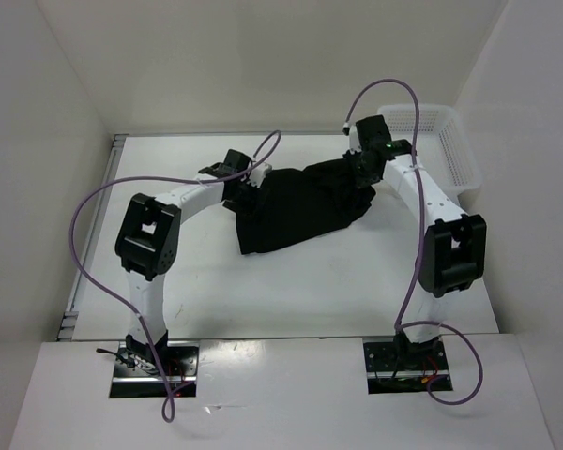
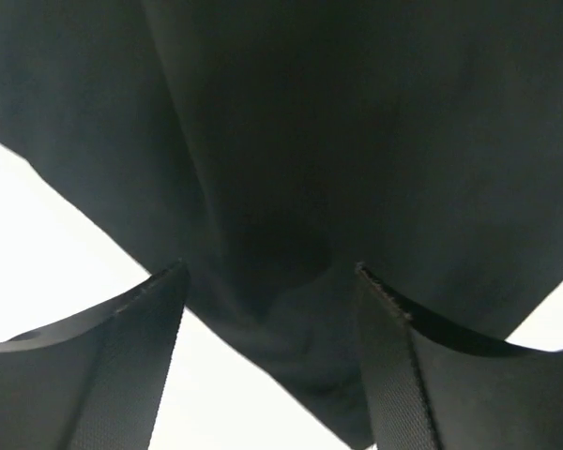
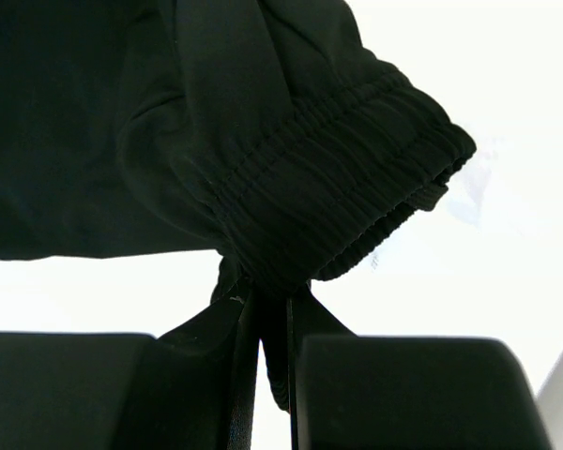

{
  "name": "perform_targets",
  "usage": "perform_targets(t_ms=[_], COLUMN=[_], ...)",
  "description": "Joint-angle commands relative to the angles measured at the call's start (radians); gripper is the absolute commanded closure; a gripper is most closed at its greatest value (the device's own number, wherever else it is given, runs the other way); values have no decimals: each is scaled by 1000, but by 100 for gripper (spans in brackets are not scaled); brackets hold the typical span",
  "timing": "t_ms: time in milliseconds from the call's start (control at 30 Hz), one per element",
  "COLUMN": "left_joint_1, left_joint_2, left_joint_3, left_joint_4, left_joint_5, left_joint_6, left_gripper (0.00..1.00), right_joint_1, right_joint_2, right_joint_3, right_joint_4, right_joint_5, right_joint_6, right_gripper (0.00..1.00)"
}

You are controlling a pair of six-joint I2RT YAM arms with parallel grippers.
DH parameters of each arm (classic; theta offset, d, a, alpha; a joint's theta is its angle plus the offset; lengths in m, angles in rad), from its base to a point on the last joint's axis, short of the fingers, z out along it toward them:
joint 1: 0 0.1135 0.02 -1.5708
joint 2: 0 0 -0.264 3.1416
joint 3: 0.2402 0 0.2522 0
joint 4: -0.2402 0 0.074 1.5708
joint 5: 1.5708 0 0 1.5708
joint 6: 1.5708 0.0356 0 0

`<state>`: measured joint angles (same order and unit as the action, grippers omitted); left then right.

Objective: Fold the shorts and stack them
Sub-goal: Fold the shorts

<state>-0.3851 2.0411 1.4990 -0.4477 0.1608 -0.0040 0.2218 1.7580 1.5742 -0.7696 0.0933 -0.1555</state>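
Table (image 1: 263,291): white and flat, under everything, a good place to spread cloth out.
Shorts (image 1: 300,206): black and soft, in a bunched heap near the middle of the table, between the two grippers; not folded yet, so likely near the start of the job.
Left arm (image 1: 150,239): up from its base, bent at the elbow, reaching in to the left end of the shorts.
Right arm (image 1: 450,248): up from its base, bent, reaching far and in to the right end of the shorts, near the basket.
Basket (image 1: 446,141): white mesh, at the far right corner, apart from the shorts.
Left gripper (image 2: 272,366): fingers spread wide, with cloth hanging between them; probably lined up to grab that end.
Right gripper (image 3: 272,328): fingers pressed together, pinching a bit of cloth right by the waistband, likely to pull that end out flat.
Waistband (image 3: 357,178): stretchy and wrinkled, sticking out just past the pinch.
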Motion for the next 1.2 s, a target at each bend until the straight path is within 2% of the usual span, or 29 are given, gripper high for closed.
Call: perform_targets(t_ms=[0,67,100,200,300,400,467,500,567,667,767,867,967,1167], left_joint_1=[23,32,32,32,32,41,41,41,29,2,-31,-57,-66,-106], left_joint_2=[33,60,71,93,113,113,70,51,8,-12,19,147,247,375], left_joint_3=[18,18,18,40,66,87,105,134,185,282,343,430,501,679], left_joint_4=[58,67,67,76,76,64,50,31,-23,-89,-118,-128,-118,-89], left_joint_5=[-12,-12,-3,6,16,-1,-32,-50,-101,-101,41,243,357,387], left_joint_6=[4,4,4,4,4,4,4,4,4,4,4,4,4,4], left_gripper=[25,34,43,55,58,53,41,38,35,33,32,32,31,28], right_joint_1=[13,31,40,94,145,145,145,145,145,145,145,145,145,145], right_joint_2=[26,35,44,44,44,44,35,26,26,26,44,64,64,20], right_joint_3=[90,119,119,130,130,109,90,78,78,78,104,132,132,73], right_joint_4=[53,53,53,53,53,53,66,66,66,75,84,84,84,93], right_joint_5=[-1,-1,-1,-1,-1,9,39,39,14,5,5,5,26,36], right_joint_6=[45,54,54,63,74,65,50,50,50,50,40,40,21,2], right_gripper=[100,100,100,100,100,100,100,100,100,100,100,100,100,100])
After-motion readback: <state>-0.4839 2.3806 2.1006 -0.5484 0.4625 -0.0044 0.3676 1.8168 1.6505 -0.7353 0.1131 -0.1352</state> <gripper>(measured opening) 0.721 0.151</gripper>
